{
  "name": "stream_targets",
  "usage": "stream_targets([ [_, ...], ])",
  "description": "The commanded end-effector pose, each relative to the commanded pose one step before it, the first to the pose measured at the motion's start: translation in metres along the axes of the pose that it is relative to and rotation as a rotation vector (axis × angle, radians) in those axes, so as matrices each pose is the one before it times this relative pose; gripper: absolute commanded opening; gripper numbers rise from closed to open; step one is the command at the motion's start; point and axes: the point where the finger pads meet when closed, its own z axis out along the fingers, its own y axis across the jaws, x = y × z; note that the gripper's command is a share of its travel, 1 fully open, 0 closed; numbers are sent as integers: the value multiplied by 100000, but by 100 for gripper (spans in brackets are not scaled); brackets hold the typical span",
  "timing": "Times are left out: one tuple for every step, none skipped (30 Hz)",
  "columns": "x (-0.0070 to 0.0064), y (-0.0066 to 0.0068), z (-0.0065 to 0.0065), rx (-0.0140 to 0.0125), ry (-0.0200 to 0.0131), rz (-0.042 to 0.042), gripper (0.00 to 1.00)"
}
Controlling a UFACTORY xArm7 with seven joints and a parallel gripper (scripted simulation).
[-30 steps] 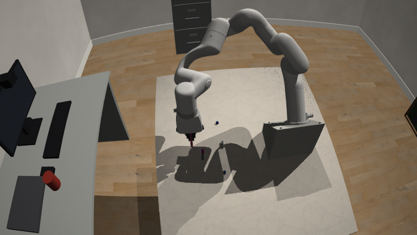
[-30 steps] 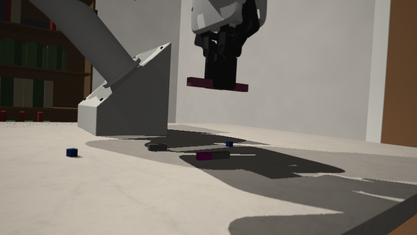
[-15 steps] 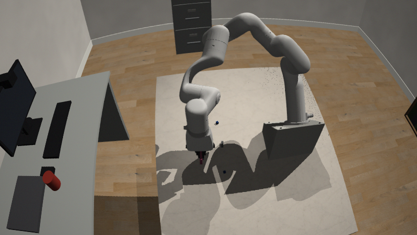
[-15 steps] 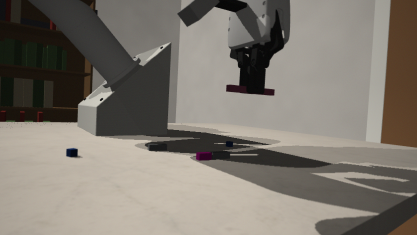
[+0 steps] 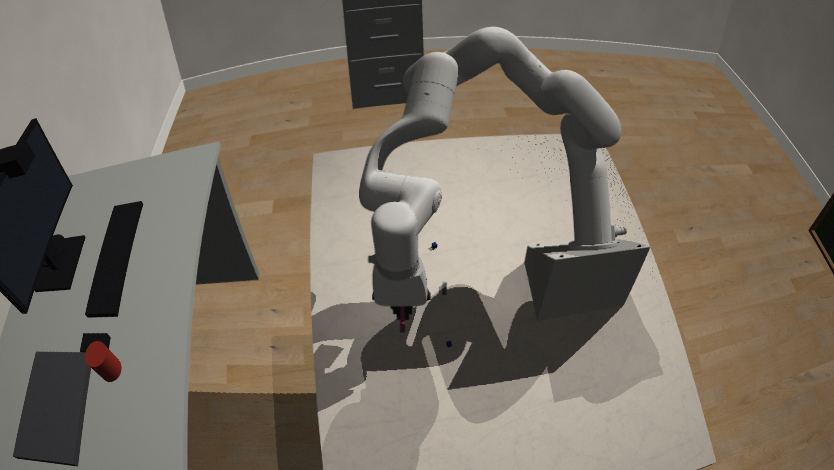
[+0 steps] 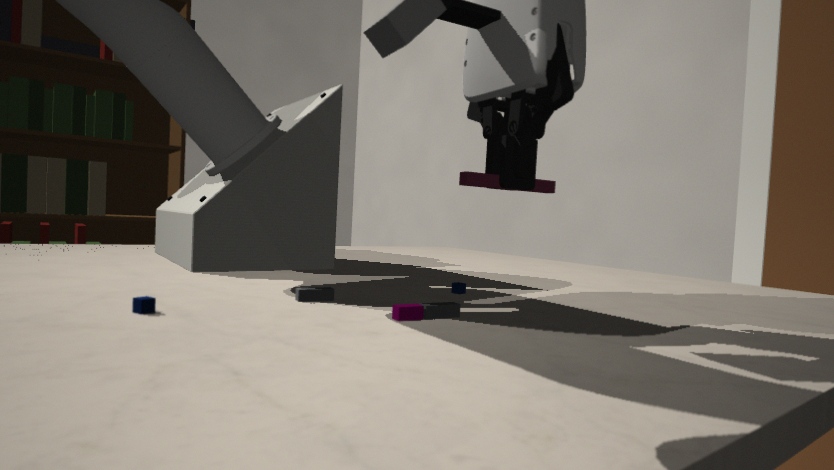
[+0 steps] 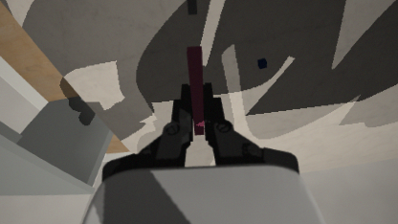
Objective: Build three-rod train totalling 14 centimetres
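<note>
My gripper (image 6: 512,175) is shut on a long pink rod (image 6: 499,187) and holds it level, well above the table. The rod looks dark maroon in the shade and sticks out on both sides of the fingers; it also shows in the wrist view (image 7: 195,81) and under the hand in the top view (image 5: 402,324). On the table below and to the left, a magenta rod (image 6: 407,312) lies end to end with a grey rod (image 6: 441,310). A second grey rod (image 6: 314,293) lies apart near the base. Two blue cubes (image 6: 143,304) (image 6: 458,287) lie loose.
The robot's base block (image 6: 256,198) stands behind the rods. The table's edge runs along the right in the exterior view. A desk (image 5: 87,291) with a monitor and a red cylinder stands off to the left of the table.
</note>
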Motion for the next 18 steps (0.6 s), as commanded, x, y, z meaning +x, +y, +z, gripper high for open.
stream_targets([
  [-148,-74,21,370,-342,-78,4],
  [0,0,0,0,0,0,4],
  [-3,-2,149,20,-16,-1,4],
  [-4,-4,202,7,-5,0,4],
  [-4,-5,249,0,0,0,4],
  [-5,-6,290,0,0,0,4],
  [-6,-6,329,0,0,-1,4],
  [-7,-7,367,0,0,0,4],
  [-7,-8,402,0,0,0,4],
  [-8,-8,430,0,0,0,4],
  [-8,-9,450,0,0,0,4],
  [-8,-9,461,0,0,0,4],
  [-8,-9,467,0,0,0,4],
  [-8,-9,467,0,0,0,4],
  [-8,-9,461,0,0,0,4],
  [-8,-9,450,0,0,0,4],
  [-8,-8,434,0,0,0,4],
  [0,0,0,0,0,0,4],
])
